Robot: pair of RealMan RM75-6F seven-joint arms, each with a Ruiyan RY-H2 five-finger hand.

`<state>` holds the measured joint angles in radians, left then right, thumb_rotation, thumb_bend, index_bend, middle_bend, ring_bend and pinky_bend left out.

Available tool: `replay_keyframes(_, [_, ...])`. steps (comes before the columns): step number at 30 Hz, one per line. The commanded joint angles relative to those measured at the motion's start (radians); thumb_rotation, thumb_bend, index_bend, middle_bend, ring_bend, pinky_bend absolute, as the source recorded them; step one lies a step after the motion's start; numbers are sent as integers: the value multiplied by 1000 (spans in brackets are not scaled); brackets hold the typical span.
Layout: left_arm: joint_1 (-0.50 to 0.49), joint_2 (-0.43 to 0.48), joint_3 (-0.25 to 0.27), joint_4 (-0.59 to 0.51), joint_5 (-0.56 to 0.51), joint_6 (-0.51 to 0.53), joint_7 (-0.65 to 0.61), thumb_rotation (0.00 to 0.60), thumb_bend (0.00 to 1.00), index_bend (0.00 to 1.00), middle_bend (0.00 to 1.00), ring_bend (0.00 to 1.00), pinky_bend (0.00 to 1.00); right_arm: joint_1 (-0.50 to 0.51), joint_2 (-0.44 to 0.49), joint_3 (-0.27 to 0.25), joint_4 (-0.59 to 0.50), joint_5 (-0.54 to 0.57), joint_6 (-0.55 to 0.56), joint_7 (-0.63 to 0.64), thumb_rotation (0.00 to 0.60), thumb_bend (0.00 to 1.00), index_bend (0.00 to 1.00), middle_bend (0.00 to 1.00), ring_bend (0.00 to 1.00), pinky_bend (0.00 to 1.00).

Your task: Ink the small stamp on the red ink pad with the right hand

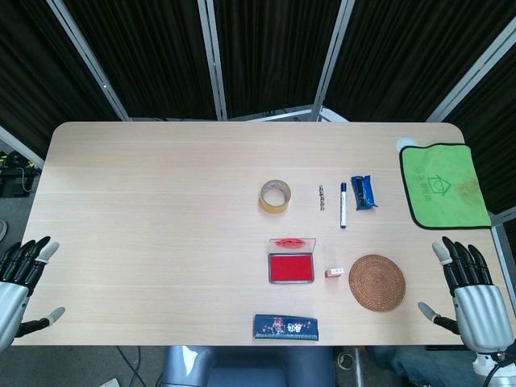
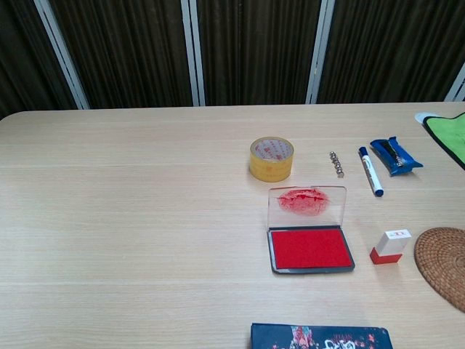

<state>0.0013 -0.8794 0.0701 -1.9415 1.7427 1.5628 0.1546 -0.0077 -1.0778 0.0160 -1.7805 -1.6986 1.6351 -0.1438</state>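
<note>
The pale wooden table point(image 1: 161, 226) carries a green cloth with black edging point(image 1: 442, 184) at its two o'clock edge. A round woven rattan coaster point(image 1: 376, 282) lies at five o'clock, a dark patterned box point(image 1: 286, 326) at six. The open red ink pad point(image 1: 291, 267), clear lid raised, sits near centre; the small white-and-red stamp point(image 1: 334, 272) stands just beside it at three o'clock, untouched. A yellow tape roll point(image 1: 275, 196), a blue-capped white marker point(image 1: 343, 204) and a blue packet point(image 1: 364, 193) lie at twelve to one o'clock. The right hand point(image 1: 472, 292) and left hand point(image 1: 20, 282) hover above the near corners, fingers spread, holding nothing.
</note>
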Motion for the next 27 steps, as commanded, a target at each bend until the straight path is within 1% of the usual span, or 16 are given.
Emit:
replay_keyframes(1, [-1, 2, -1, -1, -2, 0, -10, 600, 0, 0, 0, 0, 0, 1, -3, -1, 2, -2, -4, -4, 600, 0, 0, 0, 0, 0])
replay_keyframes(5, [-3, 3, -3, 2, 0, 3, -23, 600, 0, 0, 0, 0, 0, 10, -4, -8, 4, 6, -34, -2, 600, 0, 0, 0, 7, 12])
replay_keyframes(6, [-2, 4, -3, 2, 0, 4, -29, 600, 0, 0, 0, 0, 0, 16, -2, -7, 3, 13, -48, 5, 600, 0, 0, 0, 65, 85])
replay_keyframes(7, [-2, 5, -4, 1, 1, 7, -33, 600, 0, 0, 0, 0, 0, 24, -1, -3, 2, 21, -62, 15, 600, 0, 0, 0, 130, 173])
replay_keyframes(9, [-4, 3, -9, 5, 3, 12, -36, 600, 0, 0, 0, 0, 0, 52, -7, 17, 16, 35, -90, 26, 600, 0, 0, 0, 404, 538])
replay_keyframes(11, [-9, -3, -12, 7, -4, 2, -29, 600, 0, 0, 0, 0, 0, 97, -20, 39, 45, 46, -147, 9, 600, 0, 0, 0, 581, 745])
replay_keyframes(12, [-11, -6, -12, 7, -9, -7, -25, 600, 0, 0, 0, 0, 0, 118, -25, 45, 54, 50, -179, -1, 600, 0, 0, 0, 652, 815])
replay_keyframes(13, [-16, -10, -13, 5, -18, -19, -16, 600, 0, 0, 0, 0, 0, 153, -34, 51, 59, 56, -234, -9, 600, 0, 0, 0, 684, 848])
replay_keyframes(15, [-23, -18, -18, 1, -33, -35, 1, 600, 0, 0, 0, 0, 0, 195, -41, 58, 58, 71, -304, -12, 600, 0, 0, 15, 728, 909])
replay_keyframes(17, [-29, -27, -25, -3, -52, -48, 21, 600, 0, 0, 0, 0, 0, 239, -45, 62, 53, 96, -388, -21, 600, 0, 0, 49, 742, 943])
replay_keyframes(18, [-32, -34, -30, -7, -67, -56, 37, 600, 0, 0, 0, 0, 0, 271, -52, 68, 51, 118, -447, -37, 600, 0, 0, 69, 750, 960])
replay_keyframes(20, [-35, -42, -36, -15, -82, -64, 55, 600, 0, 0, 0, 0, 0, 308, -64, 75, 51, 151, -515, -64, 600, 0, 12, 103, 762, 979])
replay_keyframes(22, [-37, -49, -40, -22, -94, -69, 70, 600, 0, 0, 0, 0, 0, 339, -78, 77, 53, 182, -576, -96, 600, 0, 63, 150, 777, 994])
replay_keyframes(23, [-38, -52, -41, -24, -100, -72, 78, 600, 0, 0, 0, 0, 0, 353, -87, 79, 56, 196, -599, -112, 600, 0, 113, 178, 785, 1000])
replay_keyframes(24, [-39, -55, -43, -26, -107, -74, 87, 600, 0, 0, 0, 0, 0, 364, -98, 82, 61, 210, -617, -128, 600, 0, 164, 203, 790, 1000])
replay_keyframes(27, [-42, -63, -47, -30, -124, -83, 106, 600, 0, 0, 0, 0, 0, 392, -134, 86, 84, 243, -654, -172, 600, 0, 250, 252, 797, 1000])
